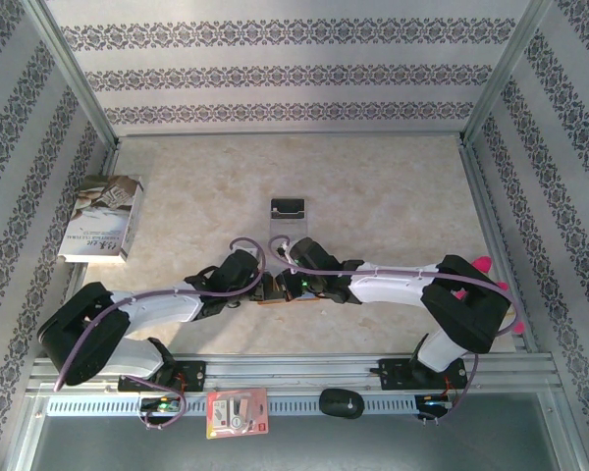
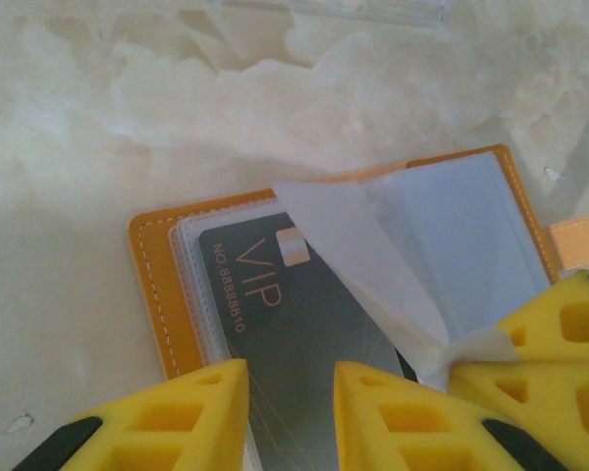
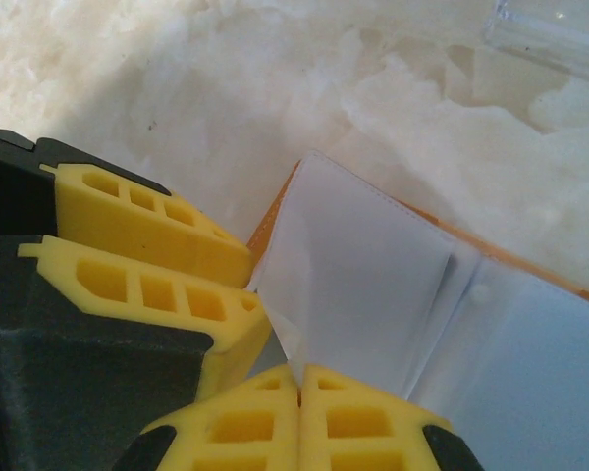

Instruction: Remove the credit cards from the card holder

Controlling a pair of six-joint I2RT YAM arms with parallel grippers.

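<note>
1. Credit card point(image 2: 285, 314), dark grey with "VIP" lettering, is lying in the left-hand pocket of the open card holder point(image 2: 152, 285). The holder is resting flat on the table point(image 1: 393, 196), mid-width and towards the near edge, where the two wrists are meeting.
2. Its long axis is running from the holder's far-left corner back towards the left gripper point(image 2: 290, 412), and its near end is sitting in the gap between those yellow fingertips. The left arm is therefore looking better placed for the pull, straight back along that axis.
3. The left jaws are standing apart over the card; whether the pads are touching it, I cannot tell.
4. The right gripper point(image 2: 481, 351) is pinching a clear sleeve page point(image 2: 353, 245) tight and holding it lifted to the right, off the card's face.
5. The left wrist view is giving the card's face and the orange rim. The right wrist view is giving the pinch itself, with the right gripper point(image 3: 299, 402) closed on the page's corner and the left gripper point(image 3: 250, 292) just beside it.
</note>
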